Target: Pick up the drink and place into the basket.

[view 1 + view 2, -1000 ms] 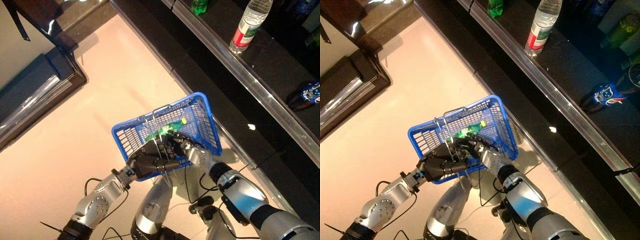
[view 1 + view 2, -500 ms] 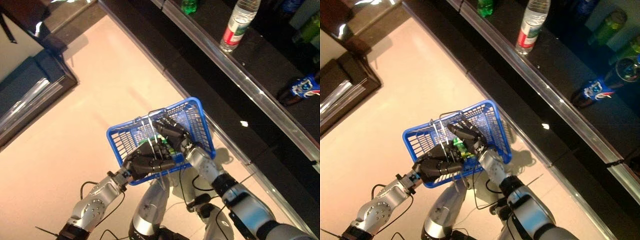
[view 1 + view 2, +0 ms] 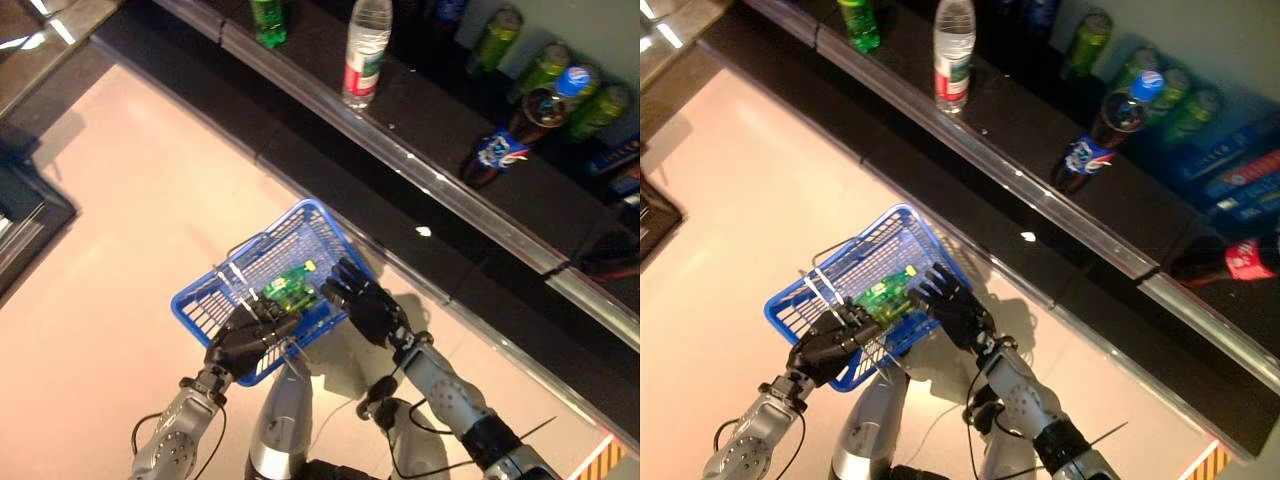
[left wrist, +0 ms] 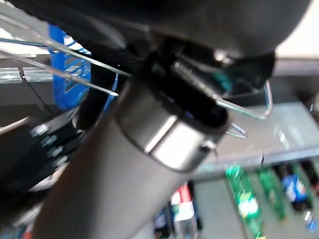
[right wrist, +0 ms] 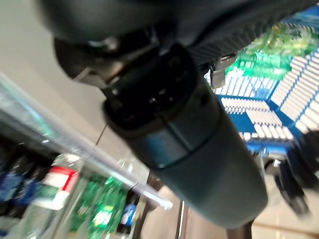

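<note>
The green drink (image 3: 290,288) lay inside the blue basket (image 3: 205,305), just beyond the fingertips of the right hand (image 3: 362,302), whose fingers were spread wide and held nothing. The left hand (image 3: 245,340) had its fingers curled around the basket's wire handle (image 3: 232,277). The basket hung tilted; if that grip slipped, the drink could roll out over the rim.

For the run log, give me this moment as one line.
green bottle: in blue basket | left hand: shut on basket handle | right hand: open, outside basket rim
</note>
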Controlling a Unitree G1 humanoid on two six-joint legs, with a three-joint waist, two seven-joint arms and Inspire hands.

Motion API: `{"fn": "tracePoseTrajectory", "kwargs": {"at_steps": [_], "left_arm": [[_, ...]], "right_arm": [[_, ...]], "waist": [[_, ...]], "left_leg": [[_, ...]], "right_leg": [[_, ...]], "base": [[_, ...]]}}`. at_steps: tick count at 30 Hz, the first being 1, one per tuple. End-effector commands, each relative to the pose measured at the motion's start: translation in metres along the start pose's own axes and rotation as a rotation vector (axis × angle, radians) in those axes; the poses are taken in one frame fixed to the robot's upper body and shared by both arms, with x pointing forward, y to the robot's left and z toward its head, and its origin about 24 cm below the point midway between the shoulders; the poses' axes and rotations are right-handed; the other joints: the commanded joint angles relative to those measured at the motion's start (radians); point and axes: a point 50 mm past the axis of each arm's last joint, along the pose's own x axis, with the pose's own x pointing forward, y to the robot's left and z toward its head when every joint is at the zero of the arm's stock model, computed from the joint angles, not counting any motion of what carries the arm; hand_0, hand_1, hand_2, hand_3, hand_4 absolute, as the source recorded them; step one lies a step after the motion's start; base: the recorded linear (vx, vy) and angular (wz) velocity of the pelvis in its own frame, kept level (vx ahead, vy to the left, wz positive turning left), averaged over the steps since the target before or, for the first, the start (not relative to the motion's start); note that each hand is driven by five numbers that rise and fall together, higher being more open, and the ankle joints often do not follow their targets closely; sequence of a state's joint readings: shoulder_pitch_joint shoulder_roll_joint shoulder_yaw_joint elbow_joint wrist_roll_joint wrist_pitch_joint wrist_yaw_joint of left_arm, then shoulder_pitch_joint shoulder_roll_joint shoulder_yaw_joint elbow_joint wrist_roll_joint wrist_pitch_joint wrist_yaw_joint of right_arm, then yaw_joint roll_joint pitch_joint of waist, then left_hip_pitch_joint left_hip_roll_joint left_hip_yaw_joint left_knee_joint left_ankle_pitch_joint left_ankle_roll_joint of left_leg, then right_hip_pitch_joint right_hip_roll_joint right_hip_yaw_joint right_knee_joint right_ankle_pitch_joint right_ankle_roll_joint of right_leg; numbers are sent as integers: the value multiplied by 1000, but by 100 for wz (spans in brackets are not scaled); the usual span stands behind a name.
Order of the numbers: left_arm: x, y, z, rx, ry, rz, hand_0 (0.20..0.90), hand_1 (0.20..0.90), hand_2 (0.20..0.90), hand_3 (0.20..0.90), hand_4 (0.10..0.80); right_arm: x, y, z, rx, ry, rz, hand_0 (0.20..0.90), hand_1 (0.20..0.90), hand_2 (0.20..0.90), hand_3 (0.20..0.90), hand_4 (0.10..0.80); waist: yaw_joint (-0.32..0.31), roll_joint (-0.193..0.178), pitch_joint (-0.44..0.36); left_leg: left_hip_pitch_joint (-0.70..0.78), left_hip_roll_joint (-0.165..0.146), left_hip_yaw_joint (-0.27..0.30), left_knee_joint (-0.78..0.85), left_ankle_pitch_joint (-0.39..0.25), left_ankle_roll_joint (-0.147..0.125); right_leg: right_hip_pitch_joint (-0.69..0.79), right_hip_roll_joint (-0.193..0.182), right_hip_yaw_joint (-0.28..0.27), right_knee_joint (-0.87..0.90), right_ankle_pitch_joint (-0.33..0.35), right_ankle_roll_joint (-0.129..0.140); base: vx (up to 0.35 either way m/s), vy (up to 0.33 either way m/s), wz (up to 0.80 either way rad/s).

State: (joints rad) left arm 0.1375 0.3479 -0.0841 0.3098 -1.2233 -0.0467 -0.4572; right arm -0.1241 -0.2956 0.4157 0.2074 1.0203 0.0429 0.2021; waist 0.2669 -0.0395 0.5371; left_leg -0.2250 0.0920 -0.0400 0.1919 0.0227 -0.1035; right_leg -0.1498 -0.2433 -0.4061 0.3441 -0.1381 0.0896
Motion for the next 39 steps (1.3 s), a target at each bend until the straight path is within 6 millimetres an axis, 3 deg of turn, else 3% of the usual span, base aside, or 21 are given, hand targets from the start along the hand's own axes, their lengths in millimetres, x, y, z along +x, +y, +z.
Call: {"fn": "tracePoseTrajectory", "kwargs": {"at_steps": [1, 4, 6, 7, 9, 11, 12, 15, 17, 20, 21, 22, 23, 24, 25, 29, 32, 35, 36, 38, 39], "left_arm": [[3, -42, 41, -82, -372, -306, 300, 300, 300, 200, 100], [-5, -21, 33, -92, -372, -178, 300, 300, 300, 200, 100], [-17, 9, 27, -49, -355, 8, 300, 300, 300, 200, 100], [-17, 10, 27, -49, -355, 15, 300, 300, 300, 200, 100], [-27, 31, 25, -68, -359, 162, 300, 300, 300, 200, 100], [-37, 59, 15, -108, -314, 356, 300, 300, 300, 200, 100], [-37, 60, 14, -110, -305, 368, 300, 300, 300, 200, 100], [-49, 79, 3, -142, -280, 564, 300, 300, 300, 200, 100], [-69, 93, -13, -200, -304, 704, 300, 300, 300, 200, 100], [-77, 98, -21, -238, -327, 767, 300, 300, 300, 200, 100], [-79, 100, -23, -251, -331, 793, 300, 300, 300, 200, 100], [-78, 100, -24, -256, -322, 804, 300, 300, 300, 200, 100], [-71, 99, -25, -250, -287, 815, 300, 300, 300, 200, 100], [-71, 99, -25, -250, -285, 816, 300, 300, 300, 200, 100], [-67, 98, -28, -258, -273, 819, 300, 300, 300, 200, 100], [-76, 99, -39, -306, -283, 848, 300, 300, 300, 200, 100], [-79, 99, -48, -327, -255, 861, 300, 300, 300, 200, 100], [-74, 98, -51, -324, -220, 866, 300, 300, 300, 200, 100], [-73, 99, -50, -281, -198, 868, 300, 300, 300, 200, 100], [-70, 100, -43, -157, -144, 859, 300, 300, 300, 200, 100], [-63, 97, -36, -92, -121, 834, 300, 300, 300, 200, 100]], "right_arm": [[-1, 29, 14, -37, -70, 242, 900, 900, 900, 900, 800], [-11, 23, 1, -3, -60, 256, 900, 900, 900, 900, 800], [-21, 9, -13, 4, -30, 165, 900, 900, 900, 900, 800], [-21, 9, -14, 5, -26, 162, 900, 900, 900, 900, 800], [-32, -9, -28, 10, 6, 58, 900, 900, 900, 900, 800], [-58, -46, -51, 53, 37, -173, 900, 900, 900, 900, 800], [-59, -49, -53, 50, 40, -195, 900, 900, 900, 900, 800], [-85, -83, -75, 64, 135, -420, 900, 900, 900, 900, 800], [-108, -105, -95, 31, 276, -570, 900, 900, 900, 900, 800], [-123, -118, -103, -18, 373, -676, 900, 900, 900, 900, 800], [-131, -122, -107, -42, 412, -715, 900, 900, 900, 900, 800], [-138, -125, -109, -35, 435, -752, 900, 900, 900, 900, 800], [-155, -130, -114, -1, 459, -823, 900, 900, 900, 900, 800], [-156, -131, -114, -2, 463, -827, 900, 900, 900, 900, 800], [-169, -135, -118, -6, 502, -875, 900, 900, 900, 900, 800], [-192, -142, -123, 3, 557, -936, 900, 900, 900, 900, 800], [-211, -143, -130, 25, 582, -1002, 900, 900, 900, 900, 800], [-215, -143, -133, 6, 616, -1056, 900, 900, 900, 900, 800], [-217, -143, -136, -39, 661, -1113, 900, 900, 900, 900, 800], [-222, -143, -139, -133, 742, -1162, 900, 900, 900, 900, 800], [-222, -140, -143, -223, 803, -1157, 900, 900, 900, 900, 800]], "waist": [[-31, 4, -120], [-47, -15, -170], [-67, -22, -223], [-68, -23, -227], [-100, -22, -265], [-155, -14, -303], [-159, -13, -307], [-173, -3, -329], [-166, 13, -334], [-162, 24, -334], [-167, 27, -335], [-178, 29, -337], [-208, 28, -340], [-211, 28, -340], [-227, 30, -343], [-234, 35, -353], [-242, 35, -365], [-236, 23, -372], [-224, 15, -369], [-212, 6, -369], [-203, 6, -362]], "left_leg": [[41, -17, 27, -19, 10, 34], [71, -13, 53, -41, 2, 34], [111, -4, 86, -83, 6, 37], [109, -5, 86, -87, 9, 38], [124, -6, 81, -113, 14, 45], [135, -26, 14, -148, 27, 58], [132, -28, 8, -149, 30, 59], [149, -25, -26, -168, 53, 42], [160, 5, -27, -205, 88, 13], [152, 21, -20, -221, 110, -2], [147, 29, 6, -208, 108, -5], [140, 39, 50, -187, 103, -10], [137, 67, 172, -141, 99, -22], [137, 69, 177, -137, 99, -24], [143, 98, 213, -123, 118, -35], [183, 128, 193, -146, 135, -45], [209, 147, 264, -137, 108, -46], [219, 124, 279, -93, 43, -26], [208, 88, 269, -38, -1, -4], [213, 49, 293, -21, -37, 35], [236, -6, 292, -38, -55, 70]], "right_leg": [[70, -33, 58, -158, 160, 45], [100, -44, 72, -206, 194, 62], [129, -42, 85, -227, 200, 72], [127, -41, 86, -229, 202, 72], [127, -4, 142, -229, 176, 66], [135, 77, 250, -225, 125, 33], [133, 83, 255, -227, 126, 30], [163, 121, 258, -241, 114, 0], [191, 131, 238, -279, 120, -12], [204, 138, 233, -291, 115, -21], [205, 136, 218, -284, 108, -24], [205, 131, 199, -275, 101, -29], [209, 116, 155, -266, 96, -36], [210, 115, 151, -265, 95, -36], [212, 106, 136, -261, 94, -38], [221, 86, 142, -250, 89, -29], [242, 52, 113, -243, 86, -15], [254, -5, 110, -233, 105, 19], [271, -50, 116, -225, 125, 48], [285, -106, 103, -187, 179, 65], [250, -163, 105, -73, 274, 77]], "base": [[30, -9, -30], [62, -11, -16], [94, -5, -32], [70, -11, -25], [80, -38, -12], [175, -103, 15], [172, -114, 68], [107, -138, 89], [32, -106, 36], [-5, -23, 6], [-19, 39, 1], [-30, 120, 27], [-21, 112, 42], [-17, 239, 93], [23, 286, 95], [74, 301, 59], [131, 408, 60], [168, 444, 55], [210, 493, 47], [222, 586, 47], [186, 608, 43]]}}
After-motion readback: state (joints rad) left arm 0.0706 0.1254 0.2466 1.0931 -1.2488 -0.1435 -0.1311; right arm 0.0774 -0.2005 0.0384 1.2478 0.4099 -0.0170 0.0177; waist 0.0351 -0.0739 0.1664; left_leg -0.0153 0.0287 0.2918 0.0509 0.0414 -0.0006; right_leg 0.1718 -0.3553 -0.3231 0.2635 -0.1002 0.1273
